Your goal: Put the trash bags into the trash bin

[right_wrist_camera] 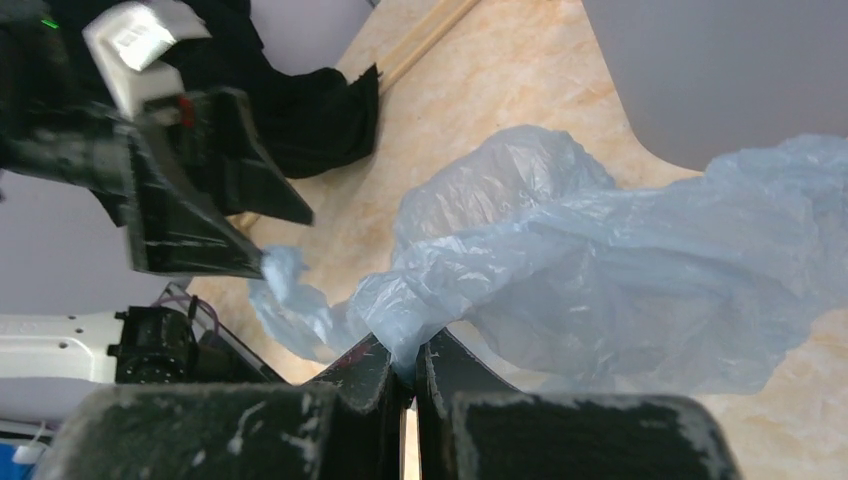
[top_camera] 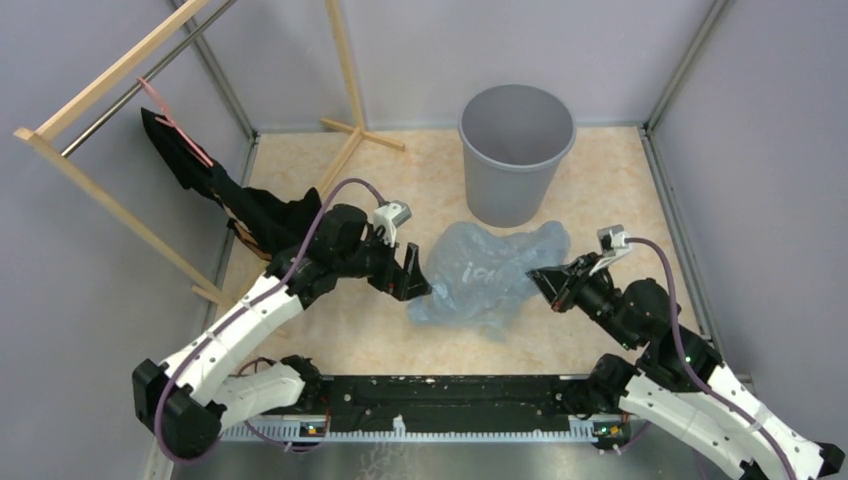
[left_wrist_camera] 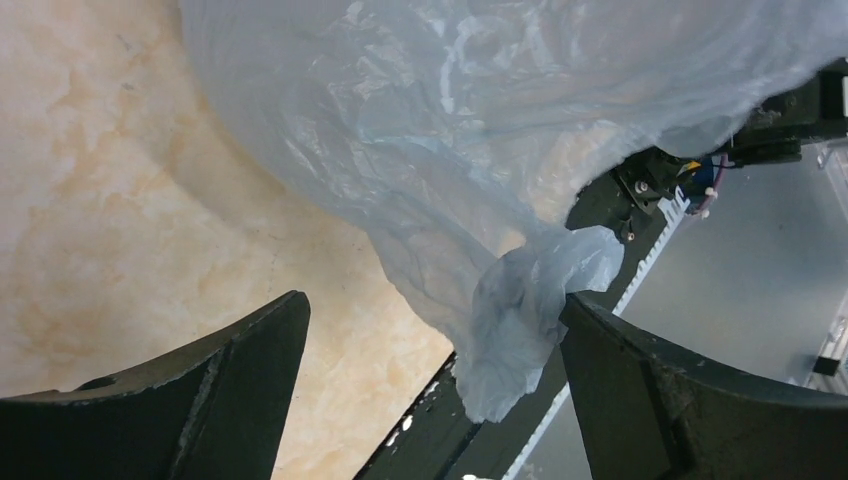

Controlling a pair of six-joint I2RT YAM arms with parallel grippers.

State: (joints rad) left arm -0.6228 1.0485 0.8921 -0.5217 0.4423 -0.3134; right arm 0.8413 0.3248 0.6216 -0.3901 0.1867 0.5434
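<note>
The pale-blue, wrinkly trash bag (top_camera: 490, 272) hangs from my right gripper over the marble-patterned floor in front of the grey trash bin (top_camera: 510, 190), which stands upright at the back. My right gripper (top_camera: 537, 277) is shut on a bunched edge of the bag (right_wrist_camera: 600, 270); in the right wrist view its jaws (right_wrist_camera: 403, 350) pinch the film. My left gripper (top_camera: 415, 280) is open at the bag's left side. In the left wrist view its jaws (left_wrist_camera: 432, 300) stand wide apart, and a twisted corner of the bag (left_wrist_camera: 520, 330) hangs against the right-hand finger (left_wrist_camera: 640, 390), not pinched.
A black cloth on a pink clothes hanger hangs from a wooden rack (top_camera: 110, 80) at the back left. Grey enclosure walls surround the floor. The black base rail (top_camera: 440, 395) runs along the near edge between the arms.
</note>
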